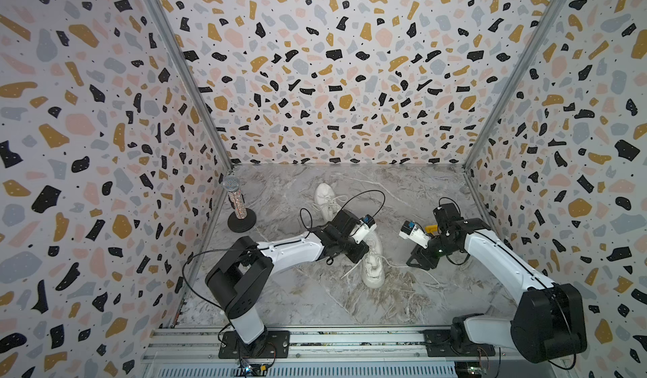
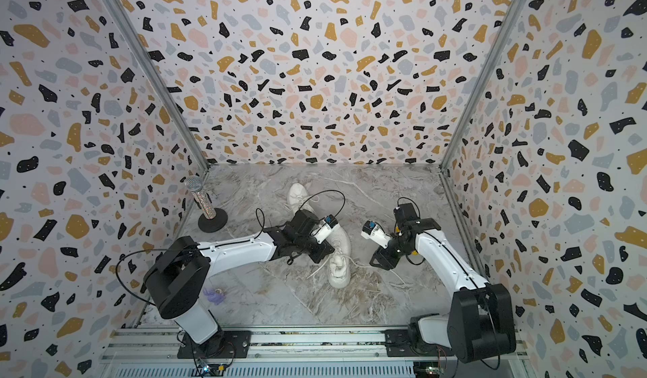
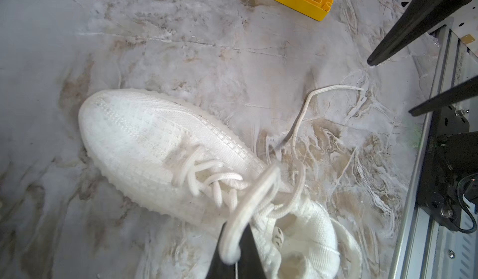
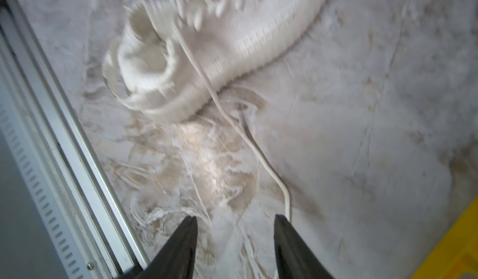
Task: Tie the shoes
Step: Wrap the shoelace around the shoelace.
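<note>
Risking a slipped lace loop here: one hard tug could be flattening it or dragging the near shoe sideways. Left fingers are pressing together, pinching that lace loop. Right fingers are standing spread, gripping nothing, the other lace end lying just beside one tip. Near shoe is sitting on the desk between the arms; its mate is lying farther back.
</note>
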You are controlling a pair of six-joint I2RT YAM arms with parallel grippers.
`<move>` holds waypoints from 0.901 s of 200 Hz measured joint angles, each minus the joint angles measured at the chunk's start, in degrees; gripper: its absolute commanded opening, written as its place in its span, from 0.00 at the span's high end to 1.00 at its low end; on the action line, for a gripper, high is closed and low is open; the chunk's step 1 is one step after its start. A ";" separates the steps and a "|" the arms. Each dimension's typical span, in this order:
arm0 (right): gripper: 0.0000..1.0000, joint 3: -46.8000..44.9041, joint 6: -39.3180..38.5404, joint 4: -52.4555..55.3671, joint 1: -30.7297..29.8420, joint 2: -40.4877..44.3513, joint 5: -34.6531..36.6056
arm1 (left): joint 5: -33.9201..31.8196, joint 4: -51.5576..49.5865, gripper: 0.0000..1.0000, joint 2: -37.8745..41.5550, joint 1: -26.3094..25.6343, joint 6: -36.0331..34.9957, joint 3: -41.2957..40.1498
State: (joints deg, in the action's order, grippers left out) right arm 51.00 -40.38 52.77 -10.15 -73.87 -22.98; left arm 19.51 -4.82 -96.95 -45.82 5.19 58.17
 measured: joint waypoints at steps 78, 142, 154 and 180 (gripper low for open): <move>0.60 -4.13 -1.73 -0.94 0.44 -9.18 14.56 | 1.20 -0.04 1.00 0.00 0.02 0.00 0.61; 0.75 -5.86 -1.81 -5.90 0.44 -12.48 19.02 | 1.68 -0.07 1.00 0.00 0.00 0.00 0.72; 0.84 -5.99 -1.86 -6.58 0.44 -12.48 19.71 | 1.79 -0.07 1.00 0.00 0.00 0.00 0.72; 1.00 -6.19 -2.10 -8.09 0.44 -12.28 21.05 | 2.34 -0.07 1.00 0.00 0.02 0.00 0.72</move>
State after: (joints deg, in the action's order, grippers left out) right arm 44.82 -42.48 44.69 -9.72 -86.15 -1.93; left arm 21.85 -4.89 -96.95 -45.80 5.19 58.89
